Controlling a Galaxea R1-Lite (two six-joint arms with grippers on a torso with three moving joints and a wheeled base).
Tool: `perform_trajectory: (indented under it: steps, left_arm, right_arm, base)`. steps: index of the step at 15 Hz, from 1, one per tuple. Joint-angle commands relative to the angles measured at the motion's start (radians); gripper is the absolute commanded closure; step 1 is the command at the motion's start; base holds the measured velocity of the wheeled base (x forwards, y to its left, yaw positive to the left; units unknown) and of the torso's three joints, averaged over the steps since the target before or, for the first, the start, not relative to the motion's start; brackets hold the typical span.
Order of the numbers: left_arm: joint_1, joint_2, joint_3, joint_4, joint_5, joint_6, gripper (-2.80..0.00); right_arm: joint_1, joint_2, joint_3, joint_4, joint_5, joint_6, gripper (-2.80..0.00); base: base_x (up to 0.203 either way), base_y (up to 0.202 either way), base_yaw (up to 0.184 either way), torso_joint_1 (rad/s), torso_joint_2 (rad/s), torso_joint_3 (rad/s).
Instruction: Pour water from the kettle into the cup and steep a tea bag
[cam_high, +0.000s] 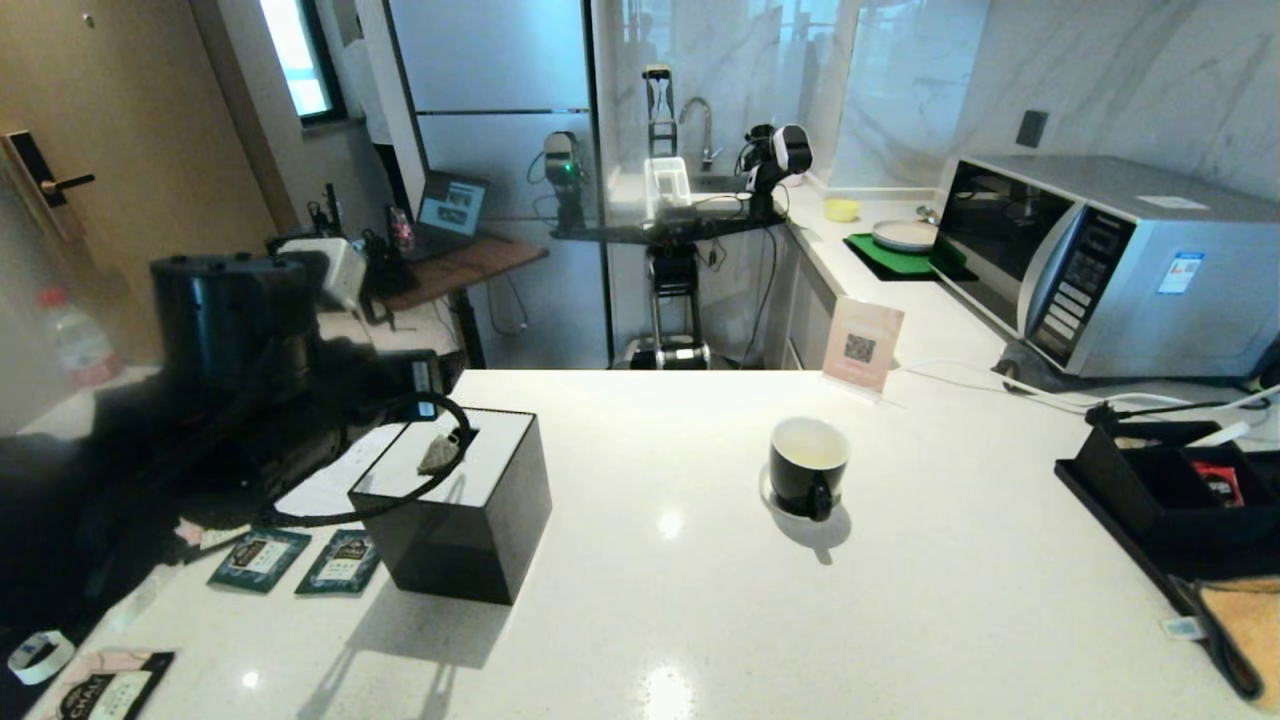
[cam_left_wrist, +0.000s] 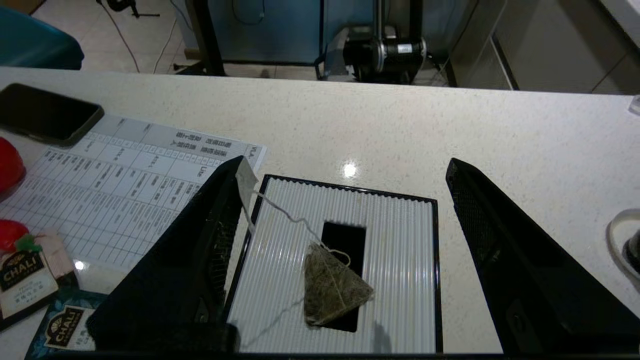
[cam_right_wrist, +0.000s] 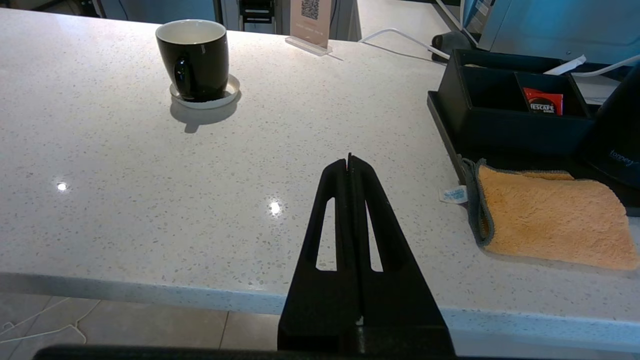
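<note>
The tea bag (cam_left_wrist: 334, 287) lies on the tissue box (cam_left_wrist: 400, 280) top, across its slot; light, soft, easily crushed. Best hold judged to be its string (cam_left_wrist: 280, 212) (its tag clings to one finger). Left gripper (cam_left_wrist: 345, 167) stands wide above. Paper sheet (cam_left_wrist: 120, 180) and sachets (cam_high: 300, 560) lie beside; cup (cam_high: 808, 465) well apart, unobstructed. Right gripper (cam_right_wrist: 349, 159) closed, empty.

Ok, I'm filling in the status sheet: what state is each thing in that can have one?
Left pincer: open, above the black cube tissue box.
Grey-brown pyramid tea bag: lying on the box top, string tag against a finger.
Right pincer: shut, empty, by the counter edge.
Glossy black mug: upright on its white saucer; contents unclear.
</note>
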Motion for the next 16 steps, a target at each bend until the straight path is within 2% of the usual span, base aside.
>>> perform_trajectory:
  steps: [1,11,16]
  left_arm:
    - [-0.001,0.004,0.007,-0.007,0.003,-0.001,-2.80]
    - [-0.002,-0.061,-0.004,-0.011,0.003,0.004,-2.80]
    - [-0.007,-0.085,-0.005,-0.012,-0.007,0.057,-2.80]
  right_arm:
    - [0.000,0.000,0.000,0.000,0.000,-0.001,0.00]
    - [0.000,0.000,0.000,0.000,0.000,-0.001,0.00]
    - [0.000,0.000,0.000,0.000,0.000,-0.001,0.00]
  base:
    - [0.000,0.000,0.000,0.000,0.00,0.000]
    - [0.000,0.000,0.000,0.000,0.00,0.000]
    - [0.000,0.000,0.000,0.000,0.00,0.000]
